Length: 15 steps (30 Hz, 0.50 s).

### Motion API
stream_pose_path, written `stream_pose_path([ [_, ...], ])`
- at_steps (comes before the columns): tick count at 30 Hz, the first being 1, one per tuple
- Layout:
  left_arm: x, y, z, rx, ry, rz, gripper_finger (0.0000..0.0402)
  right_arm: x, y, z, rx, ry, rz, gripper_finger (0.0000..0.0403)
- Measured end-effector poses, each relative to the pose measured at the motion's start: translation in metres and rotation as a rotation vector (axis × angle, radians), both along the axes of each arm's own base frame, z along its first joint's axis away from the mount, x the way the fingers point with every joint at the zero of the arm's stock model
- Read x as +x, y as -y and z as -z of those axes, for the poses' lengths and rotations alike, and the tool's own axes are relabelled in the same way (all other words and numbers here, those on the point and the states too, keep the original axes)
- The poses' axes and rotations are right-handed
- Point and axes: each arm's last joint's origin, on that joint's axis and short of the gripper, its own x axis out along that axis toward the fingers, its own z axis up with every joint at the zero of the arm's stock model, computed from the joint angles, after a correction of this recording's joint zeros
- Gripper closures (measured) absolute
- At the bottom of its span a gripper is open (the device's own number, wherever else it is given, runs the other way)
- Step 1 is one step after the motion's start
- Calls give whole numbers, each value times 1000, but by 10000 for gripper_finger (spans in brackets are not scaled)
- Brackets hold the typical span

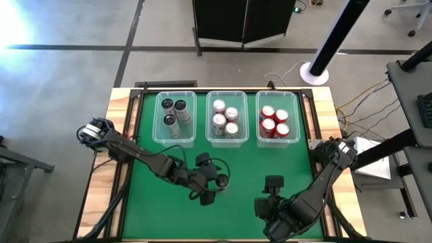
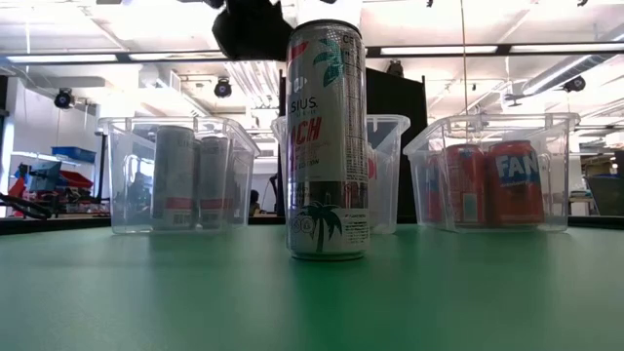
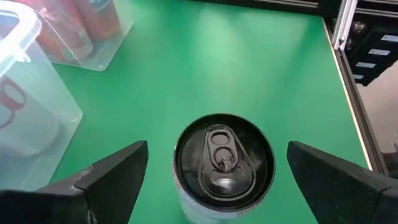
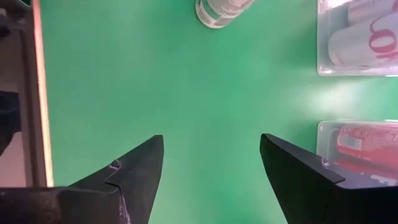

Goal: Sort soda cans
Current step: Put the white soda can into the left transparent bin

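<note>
Surface: green tabletop, three clear bins along far edge holding sorted cans.
Can: silver-white can upright, mid-table toward near edge.
Left gripper: above the can, fingers spread either side, not touching.
Right gripper: near edge, fingers apart, empty.

"SIUS" and "CH" on the tall white can; "FAN" on a red can in a bin
</note>
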Motion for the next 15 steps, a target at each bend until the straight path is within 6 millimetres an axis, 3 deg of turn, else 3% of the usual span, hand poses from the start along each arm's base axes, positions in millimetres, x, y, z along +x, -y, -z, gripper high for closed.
stream_pose_path([
  [15, 19, -1, 17, -3, -39, -17, 35, 2, -2, 15, -4, -5, -4, 143],
])
